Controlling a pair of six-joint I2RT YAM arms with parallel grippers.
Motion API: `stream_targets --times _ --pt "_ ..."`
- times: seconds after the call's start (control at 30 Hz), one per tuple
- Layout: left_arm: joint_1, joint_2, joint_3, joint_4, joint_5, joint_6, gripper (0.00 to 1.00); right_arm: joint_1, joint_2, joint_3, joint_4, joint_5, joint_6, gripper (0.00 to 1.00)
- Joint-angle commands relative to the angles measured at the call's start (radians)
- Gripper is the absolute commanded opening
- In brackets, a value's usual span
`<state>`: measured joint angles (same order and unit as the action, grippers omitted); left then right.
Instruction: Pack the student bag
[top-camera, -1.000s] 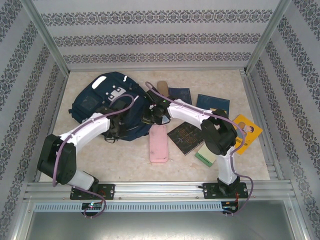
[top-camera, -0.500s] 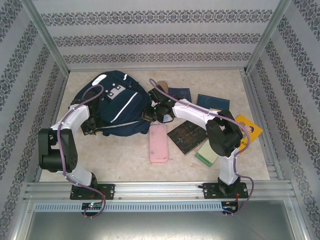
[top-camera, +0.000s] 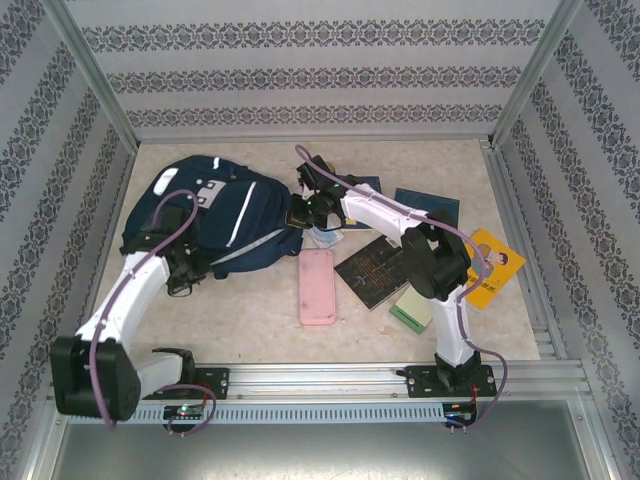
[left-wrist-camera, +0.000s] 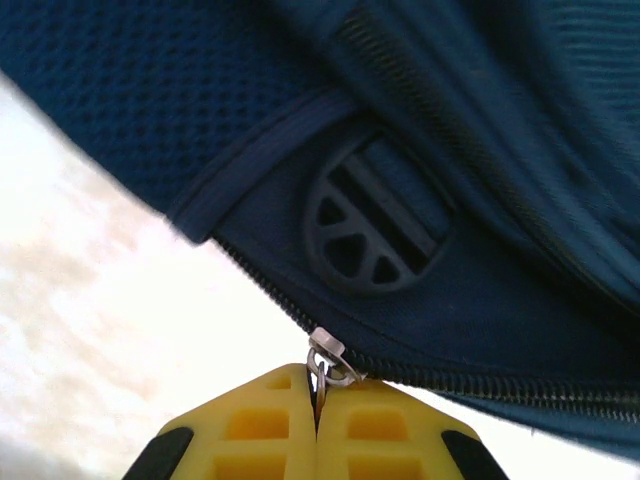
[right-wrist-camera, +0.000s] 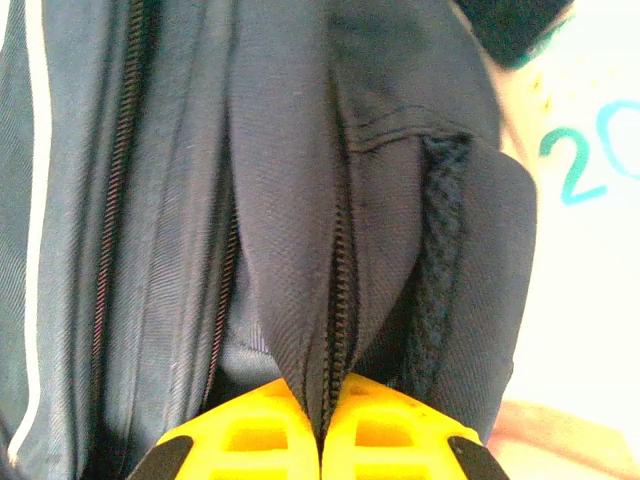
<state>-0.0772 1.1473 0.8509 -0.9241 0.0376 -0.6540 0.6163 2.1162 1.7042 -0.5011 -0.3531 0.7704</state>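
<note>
The student bag (top-camera: 225, 210), a navy backpack with white strips, lies on its side at the back left of the table. My left gripper (top-camera: 186, 268) is at the bag's near left edge. In the left wrist view its yellow fingers (left-wrist-camera: 370, 430) are shut on the metal zipper pull (left-wrist-camera: 327, 352) of the bag's zip. My right gripper (top-camera: 300, 204) is at the bag's right end. In the right wrist view it (right-wrist-camera: 322, 405) is shut on a fold of bag fabric (right-wrist-camera: 285, 230) along a zip seam.
A pink pencil case (top-camera: 316, 286) lies in the middle. To its right are a dark notebook (top-camera: 375, 272), a green pad (top-camera: 412, 311), a yellow book (top-camera: 492, 266) and two blue books (top-camera: 427, 205). Patterned walls enclose the table on three sides.
My left arm has swung left and toward the near edge, pulling the zipper pull along. The bag has slid left and stretched out. The right gripper shifted slightly back, still holding the bag.
</note>
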Motion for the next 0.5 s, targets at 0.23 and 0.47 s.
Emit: stream_targets --times 0.23,0.47 --pt "-0.094 -0.042 0.04 -0.097 -0.044 -0.127 0.53 -0.101 -0.073 -0.035 0.002 0.07 -0.113 0.47" --pt "-0.217 0.0 0.137 0.076 0.043 -0.05 0.64 -0.122 -0.34 -0.273 -0.002 0.207 -0.131 0.62"
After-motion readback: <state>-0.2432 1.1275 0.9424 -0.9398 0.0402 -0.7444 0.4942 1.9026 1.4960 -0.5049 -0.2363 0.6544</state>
